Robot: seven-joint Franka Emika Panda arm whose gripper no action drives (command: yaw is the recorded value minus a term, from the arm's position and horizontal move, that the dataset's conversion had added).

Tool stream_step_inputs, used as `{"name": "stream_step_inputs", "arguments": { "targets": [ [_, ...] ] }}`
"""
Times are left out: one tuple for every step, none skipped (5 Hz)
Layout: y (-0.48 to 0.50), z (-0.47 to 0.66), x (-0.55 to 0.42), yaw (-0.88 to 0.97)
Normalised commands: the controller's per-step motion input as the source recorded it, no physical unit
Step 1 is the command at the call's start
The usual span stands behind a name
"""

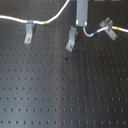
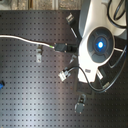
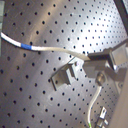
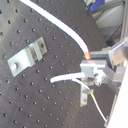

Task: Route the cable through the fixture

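The white cable [image 1: 20, 20] runs in from the first exterior view's left, shows a green band [image 1: 45, 22], then climbs out of the top edge. It comes back down at my gripper [image 1: 81, 22], which is shut on it. From there it passes a blue band [image 1: 92, 35] and a yellow-orange band [image 1: 114, 30]. The fixture [image 1: 72, 39], a slim slanted grey clip, stands just below and left of the gripper with no cable in it. Both wrist views show the cable [image 3: 55, 50] entering the gripper [image 3: 95, 64] [image 4: 91, 65]. A grey clip [image 3: 62, 76] sits close by; I cannot tell which one.
An upright grey clip [image 1: 29, 31] carries the cable at the first exterior view's left. At its right, a forked clip [image 1: 106, 25] also carries it. The black perforated board [image 1: 65, 90] spreads below. The arm's body with a blue light [image 2: 100, 44] hides much of the second exterior view's right.
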Motion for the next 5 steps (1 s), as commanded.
{"name": "stream_step_inputs", "arguments": {
  "targets": [
    [0.025, 0.38, -0.177, 0.0],
    [0.064, 0.39, -0.396, 0.17],
    [0.064, 0.28, -0.312, 0.47],
    [0.077, 0.28, -0.309, 0.55],
    [0.03, 0.03, 0.013, 0.0]
  ]
}}
